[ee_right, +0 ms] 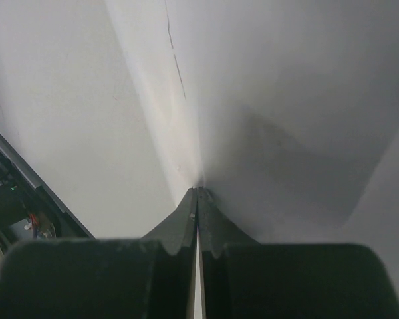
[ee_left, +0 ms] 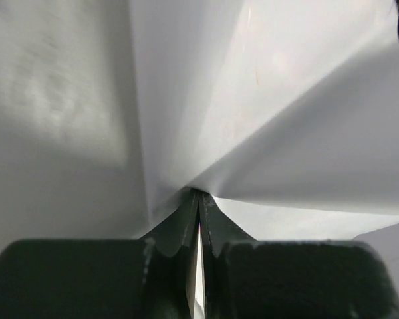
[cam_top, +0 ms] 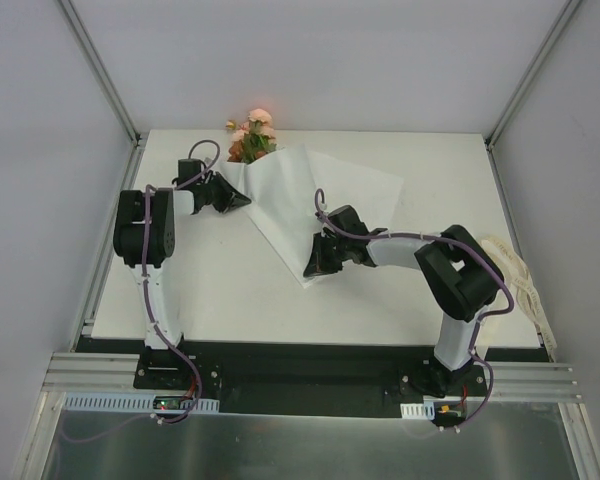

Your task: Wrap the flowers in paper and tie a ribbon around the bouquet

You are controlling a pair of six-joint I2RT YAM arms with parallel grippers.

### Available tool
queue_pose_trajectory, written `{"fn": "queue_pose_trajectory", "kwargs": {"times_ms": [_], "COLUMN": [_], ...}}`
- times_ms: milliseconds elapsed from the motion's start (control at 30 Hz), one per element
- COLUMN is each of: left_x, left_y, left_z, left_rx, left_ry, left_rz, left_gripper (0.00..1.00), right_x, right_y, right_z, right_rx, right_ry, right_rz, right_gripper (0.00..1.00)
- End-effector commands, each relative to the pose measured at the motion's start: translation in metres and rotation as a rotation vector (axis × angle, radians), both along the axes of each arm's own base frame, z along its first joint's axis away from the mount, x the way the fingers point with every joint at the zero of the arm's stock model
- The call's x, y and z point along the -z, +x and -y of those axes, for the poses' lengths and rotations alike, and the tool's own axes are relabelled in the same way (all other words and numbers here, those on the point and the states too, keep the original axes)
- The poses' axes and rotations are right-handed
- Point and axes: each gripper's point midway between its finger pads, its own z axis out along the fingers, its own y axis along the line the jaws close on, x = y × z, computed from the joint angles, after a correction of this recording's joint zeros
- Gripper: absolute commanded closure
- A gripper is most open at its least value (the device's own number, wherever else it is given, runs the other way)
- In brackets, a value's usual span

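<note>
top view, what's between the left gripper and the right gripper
Only the paper, pinched by the left gripper and right gripper, its edge running between them in the top view.

White arm links (cam_top: 158,300), black joints (cam_top: 145,228); purple cables (cam_top: 202,148) looped outside; left gripper (cam_top: 245,200), right gripper (cam_top: 312,270) black

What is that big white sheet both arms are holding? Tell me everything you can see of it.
The paper is a thin white sheet, folded into a rough wedge on the white table. Its wide end lies by the flowers at the far edge, whose blooms poke out beyond it. Its narrow tip points toward the arms. The left gripper is shut on its left side, where creases fan out, and the right gripper is shut on the near tip.
</note>
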Motion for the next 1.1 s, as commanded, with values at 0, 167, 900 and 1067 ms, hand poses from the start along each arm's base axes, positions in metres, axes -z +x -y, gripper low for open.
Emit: {"fn": "queue_pose_trajectory", "kwargs": {"times_ms": [0, 167, 900, 1067], "left_x": [0.007, 0.003, -0.132, -0.137], "left_y": [0.035, 0.054, 0.062, -0.034], "left_z": [-0.057, -0.057, -0.088, -0.033], "left_rx": [-0.168, -0.180, -0.168, -0.032], "left_ry": [0.073, 0.036, 0.225, 0.219], "left_rz": [-0.014, -0.037, 0.087, 0.050], "left_gripper": [1.00, 1.00, 1.00, 1.00], "right_x": [0.015, 0.018, -0.023, -0.040], "right_y": [-0.011, -0.006, 0.024, 0.027], "right_z": [0.012, 0.011, -0.010, -0.016], "right_rx": [-0.007, -0.009, -0.048, -0.078], "right_ry": [-0.076, -0.088, -0.009, 0.023], "right_rz": [-0.085, -0.103, -0.049, -0.014], "right_gripper": [0.99, 0.99, 0.99, 0.99]}}
